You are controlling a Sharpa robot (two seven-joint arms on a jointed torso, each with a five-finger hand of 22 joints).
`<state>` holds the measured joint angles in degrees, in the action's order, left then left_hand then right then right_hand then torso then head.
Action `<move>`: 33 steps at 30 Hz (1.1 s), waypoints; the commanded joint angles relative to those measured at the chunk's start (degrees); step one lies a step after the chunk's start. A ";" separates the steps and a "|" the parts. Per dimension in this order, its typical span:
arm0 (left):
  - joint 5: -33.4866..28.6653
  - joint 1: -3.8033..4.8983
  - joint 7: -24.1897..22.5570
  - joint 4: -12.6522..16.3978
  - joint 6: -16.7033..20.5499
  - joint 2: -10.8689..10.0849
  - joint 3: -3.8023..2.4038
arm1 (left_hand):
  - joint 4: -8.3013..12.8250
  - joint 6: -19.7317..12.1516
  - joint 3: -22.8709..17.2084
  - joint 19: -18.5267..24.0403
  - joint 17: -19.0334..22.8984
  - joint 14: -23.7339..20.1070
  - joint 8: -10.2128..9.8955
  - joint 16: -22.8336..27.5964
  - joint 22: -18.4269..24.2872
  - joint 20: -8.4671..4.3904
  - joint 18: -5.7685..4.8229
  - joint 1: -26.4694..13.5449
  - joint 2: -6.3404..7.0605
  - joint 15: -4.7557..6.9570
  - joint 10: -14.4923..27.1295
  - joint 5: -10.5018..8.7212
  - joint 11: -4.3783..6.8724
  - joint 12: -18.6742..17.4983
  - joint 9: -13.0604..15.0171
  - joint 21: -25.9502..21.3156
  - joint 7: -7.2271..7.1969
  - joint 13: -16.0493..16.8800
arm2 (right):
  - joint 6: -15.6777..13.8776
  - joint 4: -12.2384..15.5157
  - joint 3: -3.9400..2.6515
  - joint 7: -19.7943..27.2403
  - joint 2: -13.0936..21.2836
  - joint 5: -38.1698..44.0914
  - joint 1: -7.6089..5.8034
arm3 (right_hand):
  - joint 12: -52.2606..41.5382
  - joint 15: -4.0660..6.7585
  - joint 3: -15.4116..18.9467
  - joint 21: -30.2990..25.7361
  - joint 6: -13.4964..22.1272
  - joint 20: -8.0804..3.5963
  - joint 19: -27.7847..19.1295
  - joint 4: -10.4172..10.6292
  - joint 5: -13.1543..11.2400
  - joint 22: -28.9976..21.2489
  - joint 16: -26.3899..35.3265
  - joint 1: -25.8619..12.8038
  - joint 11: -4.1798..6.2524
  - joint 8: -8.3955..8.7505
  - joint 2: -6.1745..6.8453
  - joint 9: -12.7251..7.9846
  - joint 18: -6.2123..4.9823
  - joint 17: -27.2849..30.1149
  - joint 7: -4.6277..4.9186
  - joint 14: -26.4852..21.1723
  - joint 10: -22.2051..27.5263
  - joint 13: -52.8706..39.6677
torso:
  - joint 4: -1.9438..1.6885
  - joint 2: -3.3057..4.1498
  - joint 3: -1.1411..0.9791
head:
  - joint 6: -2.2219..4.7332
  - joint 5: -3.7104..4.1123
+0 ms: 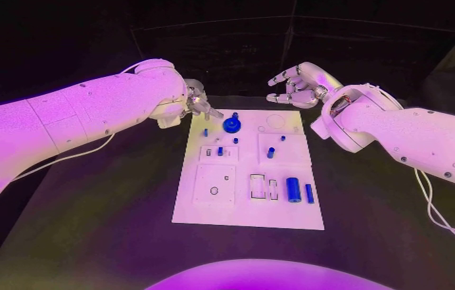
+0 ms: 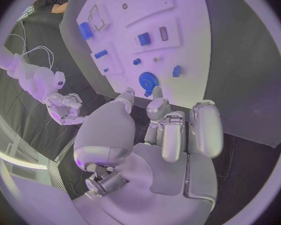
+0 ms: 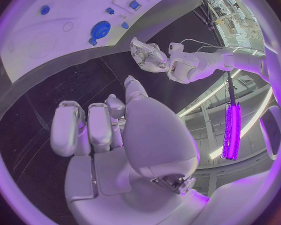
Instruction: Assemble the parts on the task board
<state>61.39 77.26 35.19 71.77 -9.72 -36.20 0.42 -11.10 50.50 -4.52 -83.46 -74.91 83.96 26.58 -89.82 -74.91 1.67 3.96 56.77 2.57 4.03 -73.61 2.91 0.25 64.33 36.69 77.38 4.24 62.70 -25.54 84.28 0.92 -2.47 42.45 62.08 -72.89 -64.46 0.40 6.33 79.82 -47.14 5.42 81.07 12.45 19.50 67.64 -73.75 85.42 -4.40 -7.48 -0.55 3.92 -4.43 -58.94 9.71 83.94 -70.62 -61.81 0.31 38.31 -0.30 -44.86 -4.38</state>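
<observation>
The white task board (image 1: 248, 201) lies in the middle of the black table. A blue gear (image 1: 231, 125) stands near its far edge, also seen from the wrists (image 2: 147, 79) (image 3: 101, 30). Small blue pieces (image 1: 270, 152) dot the board's middle. A blue cylinder (image 1: 293, 189) and a thin blue bar (image 1: 309, 193) lie at its near right. My left hand (image 1: 197, 102) (image 2: 172, 130) hovers at the board's far left corner, fingers nearly closed and holding nothing. My right hand (image 1: 298, 86) (image 3: 97, 130) hangs beyond the far right corner, fingers apart and holding nothing.
Black table surface (image 1: 104, 204) surrounds the board on all sides. Cables run from both arms over the table, one on the left (image 1: 76, 152) and one at the right edge (image 1: 429, 204). Recessed slots (image 1: 214, 185) mark the board's near left.
</observation>
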 commanded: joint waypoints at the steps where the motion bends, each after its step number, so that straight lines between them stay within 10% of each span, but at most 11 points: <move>1: -0.01 0.26 -0.02 -3.07 -5.72 1.32 0.20 | -0.05 0.21 1.09 -0.01 -15.09 6.04 -1.43 -0.18 0.02 0.58 -0.26 1.18 -0.42 -0.51 -0.06 -0.20 -0.57 -0.11 -1.39 -0.17 0.42 -0.11 | 0.15 0.01 -0.04 0.53 -0.21 -0.07 -0.11 | 0.23 0.06 0.24 -0.34 0.20 0.06 -0.33 0.02 0.25 -0.05 0.24 -0.10 0.00 -0.25 -0.36 -0.08 0.11 0.08 0.03 0.73 0.43 0.04 | 0.12 0.06 0.04 | 0.10 -0.18; 14: 2.21 -0.48 -1.88 -11.83 -9.27 5.77 3.60 | -0.45 2.49 3.90 -0.08 -15.09 6.04 -3.31 -0.18 -0.13 1.04 -0.19 3.23 -2.10 -0.67 -0.18 -0.19 -0.65 0.26 -3.91 -0.22 0.47 0.00 | 0.25 -0.06 -0.05 0.72 -0.56 -0.07 -0.11 | 0.21 0.06 0.24 -0.33 0.21 0.07 -0.32 0.02 0.27 -0.02 0.25 -0.09 0.00 -0.25 -0.38 -0.08 0.12 0.09 0.03 0.73 0.42 0.03 | 0.23 0.25 0.18 | 0.24 -0.21; 33: 2.37 -1.26 -2.88 -14.90 -9.63 8.38 3.94 | -0.83 3.43 5.17 -0.23 -15.09 6.04 -3.72 -0.18 -0.44 1.00 -0.25 3.66 -2.84 -0.58 -0.40 -0.19 -0.53 0.58 -4.65 -0.02 0.32 0.20 | 0.22 -0.21 -0.05 0.83 -0.83 -0.06 -0.10 | 0.24 0.06 0.24 -0.36 0.22 0.07 -0.35 0.02 0.28 -0.10 0.27 -0.07 0.01 -0.25 -0.41 -0.08 0.10 0.12 0.03 0.72 0.44 0.06 | 0.23 0.23 0.14 | 0.14 -0.39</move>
<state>63.27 75.94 33.13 56.95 -18.51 -27.89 4.38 -11.93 53.56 0.39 -83.67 -74.91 83.94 23.04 -89.82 -74.91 2.46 3.97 60.12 -0.11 3.86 -73.60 2.89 -0.21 64.58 32.07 77.33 4.47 62.85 -25.47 84.04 0.92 -2.19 41.67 62.06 -72.88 -64.46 0.40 6.33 79.82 -47.14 5.42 81.07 12.45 19.50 67.60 -73.75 85.42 -4.40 -7.48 -0.55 3.92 -4.43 -58.87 9.71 83.94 -70.62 -61.82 0.59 38.54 -0.15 -44.67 -4.77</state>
